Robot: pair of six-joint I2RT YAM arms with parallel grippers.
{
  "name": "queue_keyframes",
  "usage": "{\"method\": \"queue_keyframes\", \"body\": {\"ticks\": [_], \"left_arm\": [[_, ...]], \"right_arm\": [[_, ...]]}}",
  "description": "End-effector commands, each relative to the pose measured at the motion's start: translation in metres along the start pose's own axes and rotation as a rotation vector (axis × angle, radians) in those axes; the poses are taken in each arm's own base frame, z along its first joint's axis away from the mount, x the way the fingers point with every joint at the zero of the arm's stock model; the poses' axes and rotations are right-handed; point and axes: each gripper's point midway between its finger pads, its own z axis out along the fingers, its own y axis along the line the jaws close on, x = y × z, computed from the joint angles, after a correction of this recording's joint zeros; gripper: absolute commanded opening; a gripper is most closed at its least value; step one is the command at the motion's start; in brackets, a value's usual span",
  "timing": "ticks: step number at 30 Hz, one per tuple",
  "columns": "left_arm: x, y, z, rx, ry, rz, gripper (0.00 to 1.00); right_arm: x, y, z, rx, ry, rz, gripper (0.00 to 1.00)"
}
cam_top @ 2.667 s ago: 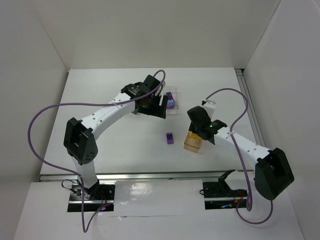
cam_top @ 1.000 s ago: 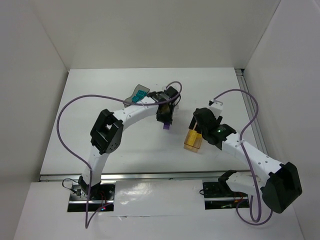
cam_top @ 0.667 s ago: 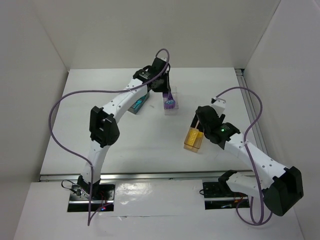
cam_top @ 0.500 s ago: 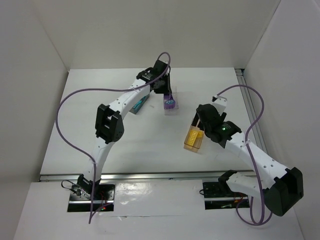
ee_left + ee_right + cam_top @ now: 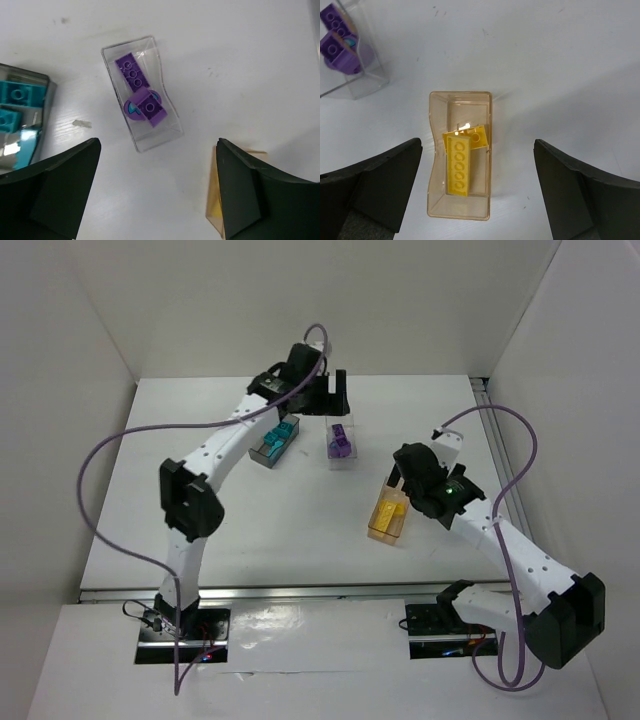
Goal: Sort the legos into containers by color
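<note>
The legos lie in three containers. Purple bricks and a round striped piece rest in the clear tray, which also shows from above as the clear tray. Teal bricks fill the dark grey tray. Yellow bricks sit in the tan tray. My left gripper hovers open and empty beyond the clear tray. My right gripper hangs open and empty above the tan tray.
White walls close in the table at the back and on both sides. Purple cables loop off both arms. The tan tray's corner shows beside my left gripper's right finger. The clear tray's corner shows in the right wrist view.
My left gripper carried a purple brick from mid-table to the clear tray, let it go, opened wide and drew back toward the far side. My right gripper has opened wider over the tan tray.
</note>
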Motion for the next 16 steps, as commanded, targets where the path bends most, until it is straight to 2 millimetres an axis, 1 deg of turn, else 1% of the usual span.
{"method": "queue_keyframes", "body": {"ticks": [1, 2, 4, 5, 6, 7, 8, 9, 11, 12, 13, 14, 15, 16], "left_arm": [[-0.073, -0.016, -0.119, 0.064, -0.268, 0.036, 1.0], [-0.063, -0.005, -0.122, 0.046, -0.252, 0.03, 1.0], [-0.059, 0.002, -0.145, 0.045, -0.27, 0.024, 1.0], [-0.061, 0.004, -0.175, 0.05, -0.311, 0.032, 1.0], [-0.047, 0.015, -0.174, 0.032, -0.29, 0.027, 1.0], [-0.051, 0.023, -0.2, 0.018, -0.339, 0.016, 1.0], [-0.046, 0.025, -0.209, 0.02, -0.344, 0.015, 1.0], [-0.033, 0.038, -0.209, -0.009, -0.324, 0.008, 1.0], [-0.026, 0.048, -0.224, -0.025, -0.341, 0.0, 1.0], [-0.027, 0.054, -0.246, -0.032, -0.386, -0.026, 1.0], [-0.019, 0.061, -0.245, -0.044, -0.381, -0.041, 1.0], [-0.016, 0.064, -0.251, -0.05, -0.392, -0.057, 1.0], [-0.019, 0.067, -0.266, -0.042, -0.434, -0.065, 1.0], [-0.015, 0.068, -0.266, -0.041, -0.439, -0.065, 1.0]], "right_arm": [[-0.019, -0.021, -0.004, 0.137, -0.053, 0.07, 1.0], [-0.024, -0.024, -0.006, 0.16, -0.073, 0.082, 1.0], [-0.025, -0.027, -0.008, 0.175, -0.074, 0.093, 1.0], [-0.026, -0.028, -0.01, 0.17, -0.079, 0.1, 1.0], [-0.028, -0.028, -0.012, 0.165, -0.084, 0.106, 1.0], [-0.029, -0.031, -0.015, 0.157, -0.092, 0.106, 1.0], [-0.031, -0.031, -0.018, 0.15, -0.099, 0.115, 1.0], [-0.028, -0.033, -0.019, 0.141, -0.094, 0.118, 1.0], [-0.03, -0.035, -0.025, 0.112, -0.111, 0.145, 1.0], [-0.027, -0.038, -0.026, 0.111, -0.111, 0.146, 1.0], [-0.027, -0.041, -0.028, 0.105, -0.117, 0.153, 1.0], [-0.029, -0.043, -0.029, 0.107, -0.124, 0.164, 1.0], [-0.024, -0.042, -0.028, 0.102, -0.108, 0.159, 1.0], [-0.023, -0.045, -0.029, 0.103, -0.106, 0.157, 1.0]]}}
